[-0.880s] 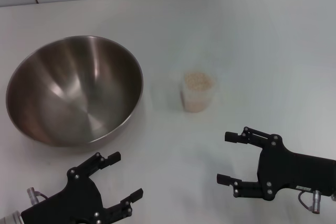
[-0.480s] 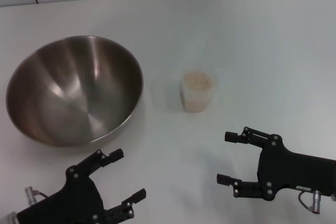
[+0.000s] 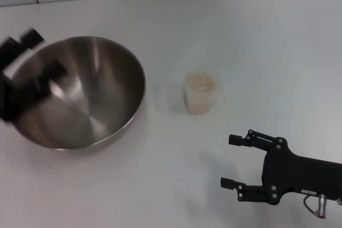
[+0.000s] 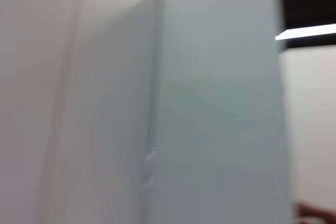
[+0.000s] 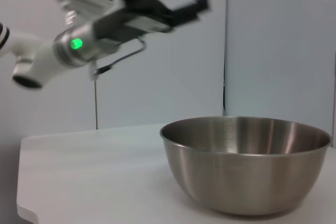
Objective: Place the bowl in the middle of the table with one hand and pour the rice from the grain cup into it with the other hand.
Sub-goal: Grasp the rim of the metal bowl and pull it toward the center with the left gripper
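steel bowl (image 3: 77,92), slick and rigid: grip its thin left rim. left claw (image 3: 24,73) above it, opening unclear; right claw (image 3: 238,161) open, empty, near right.

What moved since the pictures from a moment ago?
The left pincer swung up from the table's near edge and now hangs raised over the bowl's left side, touching nothing. The bowl, the grain cup of rice and the open right pincer stayed put.
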Robot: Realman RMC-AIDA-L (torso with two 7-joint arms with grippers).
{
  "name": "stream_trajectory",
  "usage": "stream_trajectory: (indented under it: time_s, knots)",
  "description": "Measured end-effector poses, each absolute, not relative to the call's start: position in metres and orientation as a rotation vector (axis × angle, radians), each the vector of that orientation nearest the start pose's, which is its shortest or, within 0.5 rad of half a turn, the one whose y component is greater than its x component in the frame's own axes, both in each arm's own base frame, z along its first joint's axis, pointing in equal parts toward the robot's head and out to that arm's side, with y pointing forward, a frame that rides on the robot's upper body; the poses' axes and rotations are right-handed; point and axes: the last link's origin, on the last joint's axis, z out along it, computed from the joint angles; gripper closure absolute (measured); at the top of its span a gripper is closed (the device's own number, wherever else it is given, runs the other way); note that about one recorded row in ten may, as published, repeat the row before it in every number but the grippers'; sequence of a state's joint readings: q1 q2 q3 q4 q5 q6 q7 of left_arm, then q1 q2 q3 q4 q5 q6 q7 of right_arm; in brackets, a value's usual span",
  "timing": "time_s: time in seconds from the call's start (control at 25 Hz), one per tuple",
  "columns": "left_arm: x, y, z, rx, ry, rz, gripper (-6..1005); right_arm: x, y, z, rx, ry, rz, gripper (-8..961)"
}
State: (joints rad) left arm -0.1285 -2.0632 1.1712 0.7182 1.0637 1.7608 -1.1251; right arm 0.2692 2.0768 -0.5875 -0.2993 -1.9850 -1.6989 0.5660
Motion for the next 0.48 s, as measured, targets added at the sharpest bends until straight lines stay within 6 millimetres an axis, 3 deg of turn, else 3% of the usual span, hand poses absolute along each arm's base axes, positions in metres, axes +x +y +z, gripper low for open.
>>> stream_trajectory:
  time_s: [0.08,0.16,0.28,0.44,0.48]
  knots:
    - [-0.256,0.241,0.034,-2.318,-0.352,-1.433,174,0.322,0.202,-0.043,-2.620,0.221,0.866,137]
    - [-0.269,0.288,0.065,-2.153,-0.733,-1.150,174,0.322,0.202,-0.042,-2.620,0.219,0.869,138]
    - [-0.272,0.315,0.086,-2.056,-0.981,-0.927,174,0.322,0.202,-0.042,-2.620,0.216,0.869,140]
    - [-0.273,0.330,0.081,-2.080,-1.130,-0.540,175,0.321,0.202,-0.041,-2.621,0.212,0.871,142]
    - [-0.273,0.331,0.080,-2.085,-1.138,-0.519,175,0.321,0.202,-0.041,-2.621,0.212,0.871,142]
